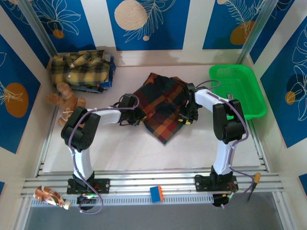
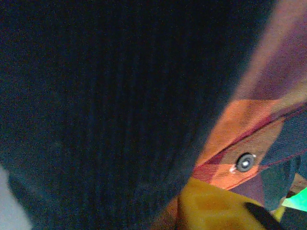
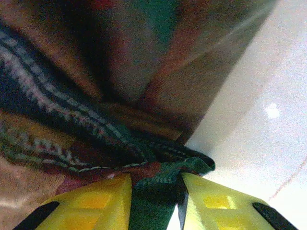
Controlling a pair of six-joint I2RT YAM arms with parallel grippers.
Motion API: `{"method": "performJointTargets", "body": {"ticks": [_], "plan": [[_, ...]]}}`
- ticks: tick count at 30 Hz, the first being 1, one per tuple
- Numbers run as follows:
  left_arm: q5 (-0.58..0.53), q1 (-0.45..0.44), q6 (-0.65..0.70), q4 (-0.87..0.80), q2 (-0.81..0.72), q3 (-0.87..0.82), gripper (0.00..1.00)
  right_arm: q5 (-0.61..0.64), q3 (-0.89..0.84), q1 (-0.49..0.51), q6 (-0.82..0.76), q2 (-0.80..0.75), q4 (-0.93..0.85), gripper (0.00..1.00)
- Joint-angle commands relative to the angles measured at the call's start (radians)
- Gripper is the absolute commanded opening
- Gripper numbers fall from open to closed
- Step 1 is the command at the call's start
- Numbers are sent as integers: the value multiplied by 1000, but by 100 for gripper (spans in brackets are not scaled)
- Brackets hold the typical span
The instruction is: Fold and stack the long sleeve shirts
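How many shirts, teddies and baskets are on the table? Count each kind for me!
Plaid flannel shirts: 2, the dark green, red and orange shirt and the yellow and black shirt
Brown teddy bear: 1
Green plastic basket: 1
Total: 4

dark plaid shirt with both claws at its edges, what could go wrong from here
1. The right claw pinches only a thin bunched edge of the dark plaid shirt; it may slip out on a pull.
2. The left claw is buried in cloth, so it might catch extra layers and skew the fold.
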Motion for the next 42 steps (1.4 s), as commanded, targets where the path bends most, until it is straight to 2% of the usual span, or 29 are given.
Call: {"method": "performJointTargets", "body": {"ticks": [1, 5, 8, 15, 19, 26, 32, 37, 42], "plan": [[-9, -23, 147, 30, -2, 71, 19, -50, -1, 25, -11, -128, -56, 33], [-46, -12, 326, -174, -91, 62, 18, -73, 63, 95, -58, -209, -96, 34], [-62, -2, 420, -263, -167, 26, 18, -130, 147, 154, -81, -201, -94, 34], [-75, 18, 543, -407, -302, -35, 17, -235, 404, 256, -76, 51, -115, 31], [-72, 76, 572, -453, -386, -90, 17, -239, 533, 304, -64, 217, -179, 26], [17, 236, 677, -552, -522, -184, 16, -204, 498, 334, -48, 317, -144, 22], [45, 358, 833, -691, -569, -188, 16, -271, 497, 400, -62, 369, -138, 20], [73, 446, 891, -733, -577, -184, 15, -351, 496, 462, -63, 355, -150, 21], [116, 467, 905, -715, -563, -218, 16, -286, 549, 379, -50, 318, -163, 23]]}}
